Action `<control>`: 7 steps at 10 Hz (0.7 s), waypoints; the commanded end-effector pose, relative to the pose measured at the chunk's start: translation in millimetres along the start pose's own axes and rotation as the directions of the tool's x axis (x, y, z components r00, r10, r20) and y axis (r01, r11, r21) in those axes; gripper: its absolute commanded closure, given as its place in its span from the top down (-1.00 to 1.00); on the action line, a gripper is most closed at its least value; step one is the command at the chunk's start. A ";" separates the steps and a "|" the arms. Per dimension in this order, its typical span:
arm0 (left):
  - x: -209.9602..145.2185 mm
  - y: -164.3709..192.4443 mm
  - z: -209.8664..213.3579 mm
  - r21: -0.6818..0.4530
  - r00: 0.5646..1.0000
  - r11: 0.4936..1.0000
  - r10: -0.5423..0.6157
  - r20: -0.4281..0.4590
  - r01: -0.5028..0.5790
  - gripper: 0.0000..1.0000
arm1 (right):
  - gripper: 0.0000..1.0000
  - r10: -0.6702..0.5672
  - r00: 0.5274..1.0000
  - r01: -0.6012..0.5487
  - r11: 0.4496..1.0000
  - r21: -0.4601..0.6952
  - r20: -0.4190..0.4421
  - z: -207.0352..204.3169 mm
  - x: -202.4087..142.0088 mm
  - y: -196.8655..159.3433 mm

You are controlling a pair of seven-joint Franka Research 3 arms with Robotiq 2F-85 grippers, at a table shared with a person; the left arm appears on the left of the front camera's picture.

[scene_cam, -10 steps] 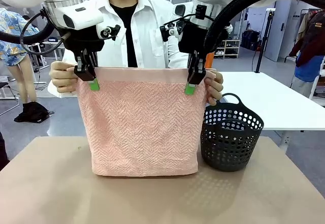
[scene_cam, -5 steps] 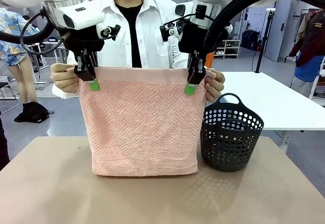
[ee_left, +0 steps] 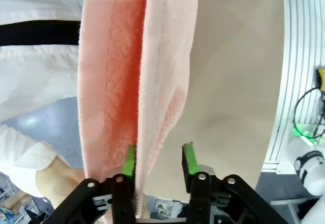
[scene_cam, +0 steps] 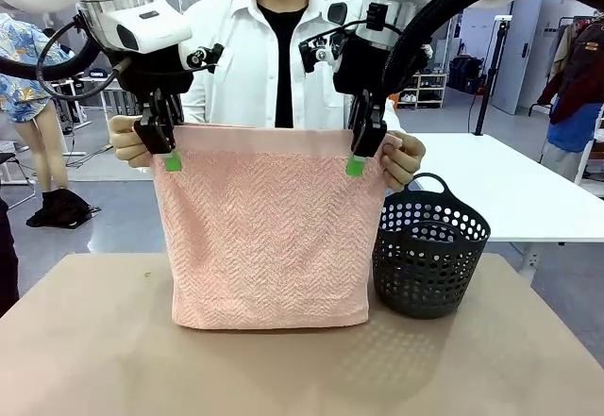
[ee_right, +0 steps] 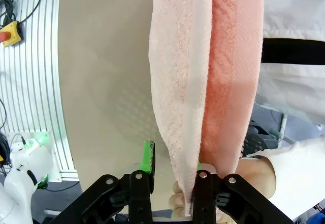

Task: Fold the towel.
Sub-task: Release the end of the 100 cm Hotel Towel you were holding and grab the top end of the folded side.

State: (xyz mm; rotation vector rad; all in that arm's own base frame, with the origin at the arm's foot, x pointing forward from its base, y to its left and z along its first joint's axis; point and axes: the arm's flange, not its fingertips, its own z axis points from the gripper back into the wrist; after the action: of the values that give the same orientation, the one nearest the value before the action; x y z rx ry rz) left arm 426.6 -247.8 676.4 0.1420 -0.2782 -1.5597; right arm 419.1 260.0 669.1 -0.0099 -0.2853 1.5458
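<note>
Table (scene_cam: 94,359): bare beneath and in front of the towel. Towel (scene_cam: 269,237): salmon-pink, doubled, hanging upright, its lower fold apparently resting on the table. Basket (scene_cam: 429,256): dark, perforated, just beside the towel's edge. Left claw (scene_cam: 172,157): at the towel's top edge, spread, one pad touching the cloth and the other standing off. Right claw (scene_cam: 356,161): at the same edge, spread, pinching nothing. Person's hands (scene_cam: 127,141): one at each top corner, apparently carrying the towel alone. Hazards: a slackened hand would drop the top edge and collapse the fold. A withdrawing pad could catch the terry and drag the layers askew. A swinging towel could brush the basket.
</note>
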 end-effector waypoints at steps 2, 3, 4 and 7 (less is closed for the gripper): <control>1.1 -13.9 23.9 0.072 1.000 0.997 0.022 0.010 -0.023 1.00 | 1.00 0.016 0.999 -0.013 0.998 -0.068 0.032 17.5 -6.1 16.5; 0.4 -18.8 37.3 0.094 0.999 0.995 0.021 0.024 -0.023 0.65 | 0.66 0.026 0.999 -0.022 0.995 -0.098 0.037 30.3 -6.2 21.4; -0.3 -23.9 51.2 0.120 0.999 0.992 0.018 0.040 -0.023 0.84 | 1.00 0.042 0.998 -0.036 0.991 -0.132 0.043 43.5 -5.8 26.9; -4.2 -33.4 90.5 0.172 0.996 0.985 -0.014 0.093 -0.003 1.00 | 1.00 0.074 0.994 -0.057 0.975 -0.213 0.074 84.6 -8.6 36.4</control>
State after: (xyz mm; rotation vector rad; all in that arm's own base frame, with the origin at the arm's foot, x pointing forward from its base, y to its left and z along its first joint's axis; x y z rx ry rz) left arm 370.1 -236.7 755.8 0.2130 -0.4584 -1.5366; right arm 365.8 244.5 745.9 -0.1061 -0.4891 1.5587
